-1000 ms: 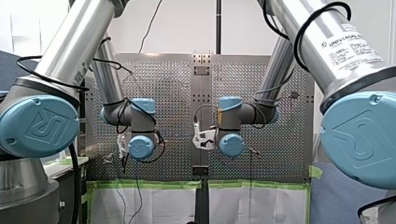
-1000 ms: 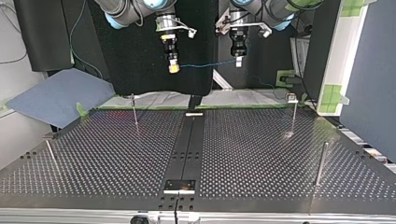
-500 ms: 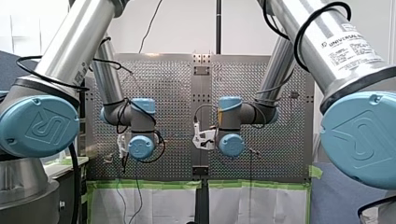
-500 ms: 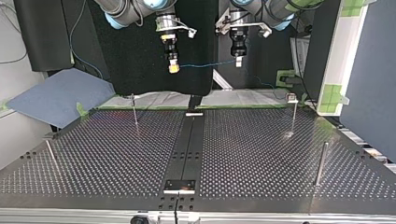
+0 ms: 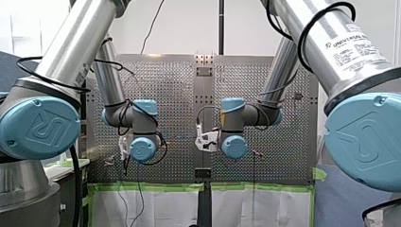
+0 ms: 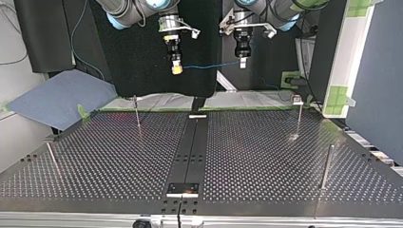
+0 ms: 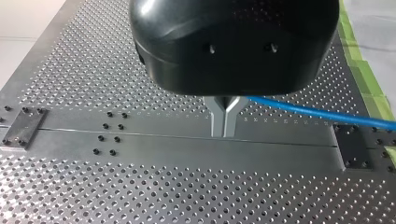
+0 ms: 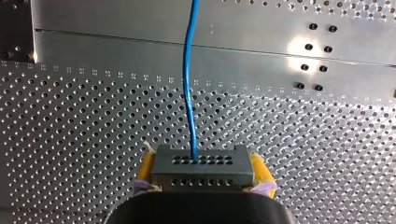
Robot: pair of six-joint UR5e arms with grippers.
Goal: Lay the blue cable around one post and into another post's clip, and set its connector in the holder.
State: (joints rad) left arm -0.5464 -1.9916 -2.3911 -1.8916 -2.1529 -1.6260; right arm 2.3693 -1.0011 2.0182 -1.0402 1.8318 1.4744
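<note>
Both grippers hang high above the perforated table (image 6: 256,152). In the right wrist view my right gripper (image 8: 203,162) is shut, its yellow pads (image 8: 146,164) clamping a grey connector (image 8: 203,175) from which the blue cable (image 8: 188,84) runs ahead. My left gripper (image 7: 223,132) has its metal fingers pressed together on the blue cable (image 7: 317,112), which leaves sideways. In the top view the cable (image 6: 209,65) stretches between my right gripper (image 6: 176,70) at the left and my left gripper (image 6: 243,63) at the right.
Thin posts stand on the table: one at the far left (image 6: 137,112), one with a clip on top at the far right (image 6: 298,116), and two near the side edges (image 6: 326,167) (image 6: 52,156). A dark centre rail (image 6: 190,147) ends in small plates (image 6: 182,189).
</note>
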